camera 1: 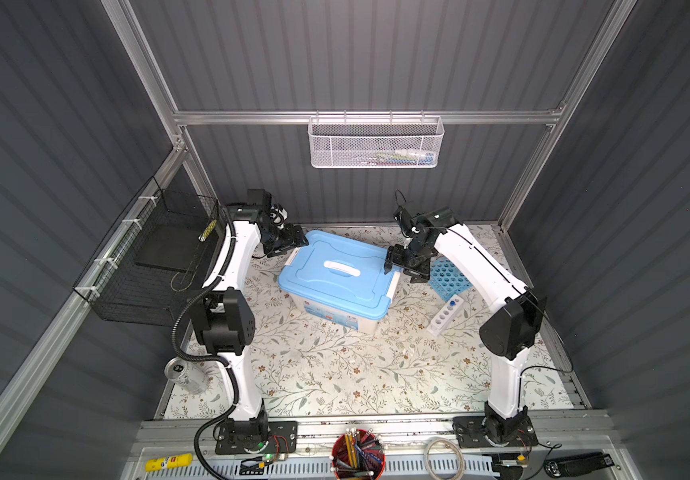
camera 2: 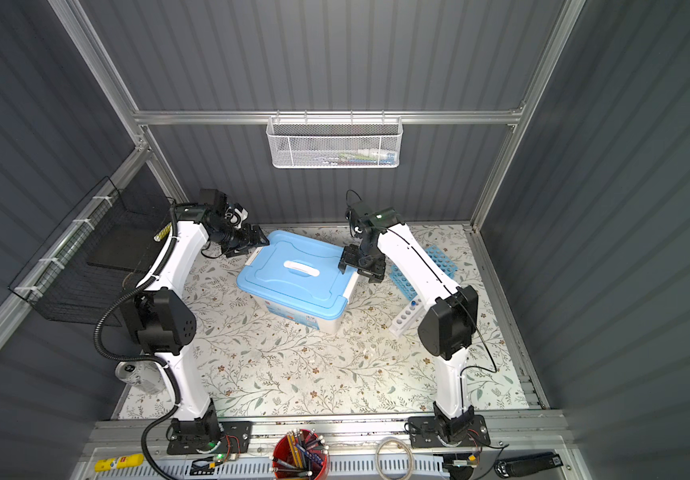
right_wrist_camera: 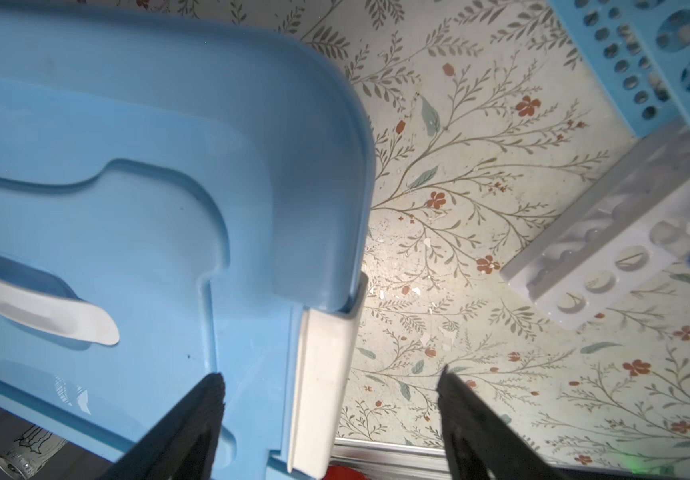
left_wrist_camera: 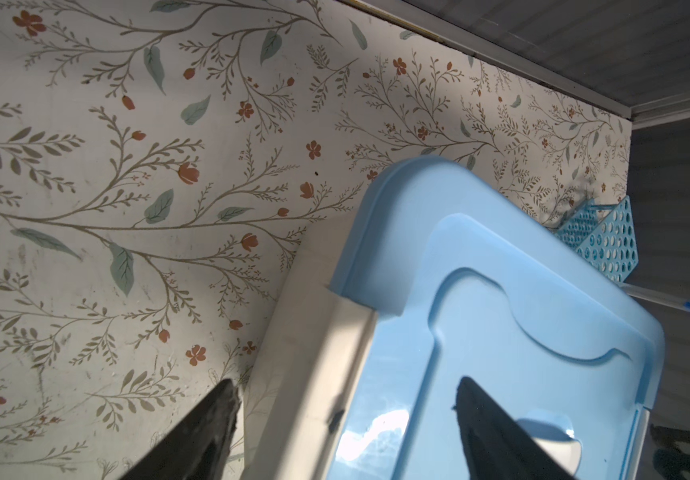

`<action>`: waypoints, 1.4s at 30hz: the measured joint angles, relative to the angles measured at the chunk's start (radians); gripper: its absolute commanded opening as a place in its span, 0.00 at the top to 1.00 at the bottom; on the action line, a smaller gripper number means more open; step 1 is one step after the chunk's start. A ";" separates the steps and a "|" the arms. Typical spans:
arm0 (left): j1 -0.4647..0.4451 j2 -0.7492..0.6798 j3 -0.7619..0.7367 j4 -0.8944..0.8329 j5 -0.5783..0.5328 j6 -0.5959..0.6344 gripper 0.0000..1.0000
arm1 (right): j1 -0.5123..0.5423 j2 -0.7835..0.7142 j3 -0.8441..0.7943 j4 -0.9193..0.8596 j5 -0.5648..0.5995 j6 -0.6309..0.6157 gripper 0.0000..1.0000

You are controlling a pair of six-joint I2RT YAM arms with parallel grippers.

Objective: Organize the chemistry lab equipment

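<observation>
Tools: left tool [left_wrist_camera: 345,399] and right tool [right_wrist_camera: 330,386], both with jaws apart and empty, each over an end latch [right_wrist_camera: 326,374] of the blue-lidded box [camera 1: 337,270].
Equipment: one blue-capped test tube [camera 1: 452,303] upright in the white rack [camera 1: 438,324], at the box's 4 o'clock.
Progress: lid on, contents hidden; latch work likely remains.

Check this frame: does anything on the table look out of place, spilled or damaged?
A silver can stands upright at the left edge of the table, odd among lab gear. Small white flecks litter the table between the box and the white rack, like chips or crumbs.
</observation>
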 measured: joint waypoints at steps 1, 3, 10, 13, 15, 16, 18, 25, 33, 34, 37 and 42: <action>0.002 -0.023 -0.030 0.014 -0.009 -0.006 0.15 | -0.003 -0.018 -0.016 0.021 0.003 -0.016 0.16; 0.010 -0.071 -0.079 0.035 -0.033 -0.014 0.15 | -0.005 -0.069 -0.058 0.066 0.010 -0.048 0.15; 0.021 -0.322 -0.281 0.254 -0.182 -0.023 0.00 | -0.034 -0.352 -0.280 0.309 0.076 -0.195 0.09; 0.021 -0.431 -0.405 0.378 -0.253 -0.030 0.00 | -0.064 -0.460 -0.391 0.432 0.117 -0.261 0.08; 0.021 -0.463 -0.457 0.439 -0.298 -0.041 0.00 | -0.081 -0.506 -0.446 0.504 0.151 -0.299 0.06; 0.021 -0.466 -0.474 0.468 -0.321 -0.048 0.00 | -0.089 -0.528 -0.478 0.549 0.182 -0.323 0.05; 0.021 -0.465 -0.511 0.525 -0.348 -0.052 0.00 | -0.094 -0.562 -0.535 0.634 0.253 -0.365 0.04; 0.021 -0.472 -0.758 0.753 -0.428 0.007 0.00 | -0.099 -0.676 -0.797 1.011 0.513 -0.553 0.04; 0.032 -0.532 -1.114 1.222 -0.523 0.156 0.00 | -0.174 -0.756 -1.285 1.487 0.647 -0.678 0.01; 0.032 -0.525 -1.156 1.272 -0.520 0.171 0.00 | -0.193 -0.757 -1.332 1.527 0.646 -0.673 0.01; 0.027 -0.482 -1.278 1.362 -0.505 0.190 0.00 | -0.222 -0.766 -1.435 1.642 0.642 -0.675 0.01; 0.025 -0.464 -1.429 1.464 -0.503 0.194 0.00 | -0.228 -0.777 -1.494 1.770 0.614 -0.686 0.01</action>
